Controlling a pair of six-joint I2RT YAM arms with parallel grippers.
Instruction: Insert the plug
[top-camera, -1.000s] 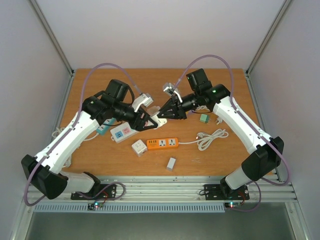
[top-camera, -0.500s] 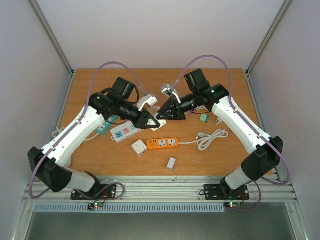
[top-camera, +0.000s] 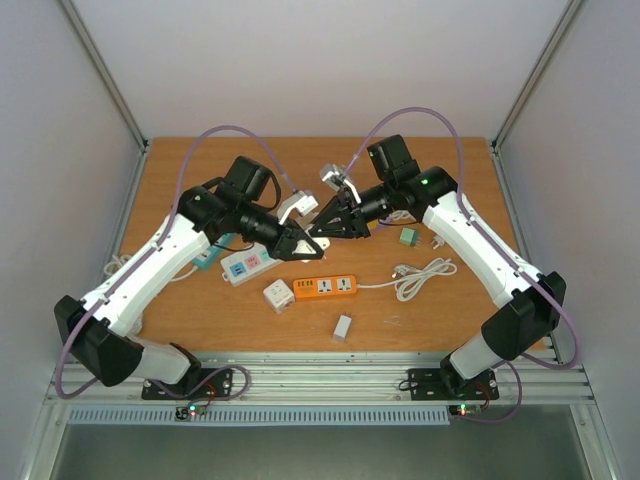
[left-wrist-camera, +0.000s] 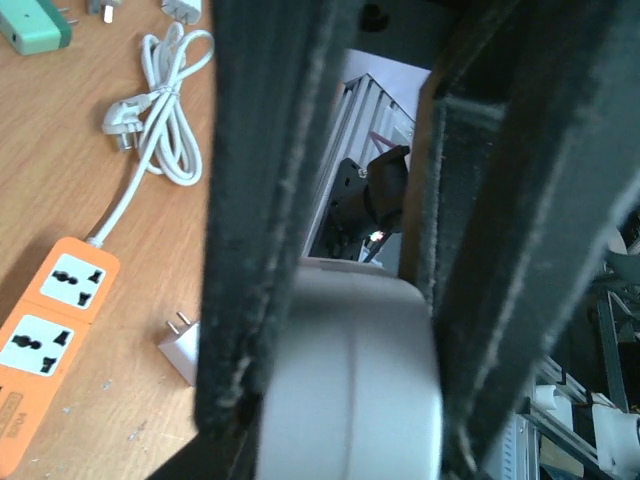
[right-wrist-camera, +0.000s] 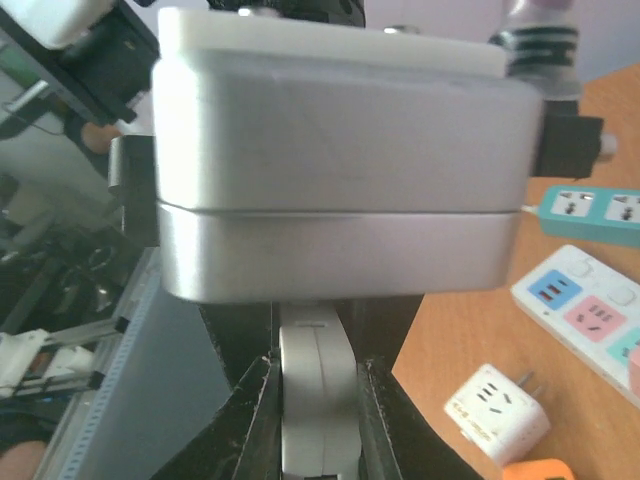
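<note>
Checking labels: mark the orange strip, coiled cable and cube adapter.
orange strip (top-camera: 326, 287), top view, middle of its top face.
coiled cable (top-camera: 428, 274), top view, on the coil.
cube adapter (top-camera: 278, 294), top view, its top face.

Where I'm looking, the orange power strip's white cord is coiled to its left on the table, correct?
No. The orange power strip has its white cord coiled to its right on the table; the top external view shows it.
</note>
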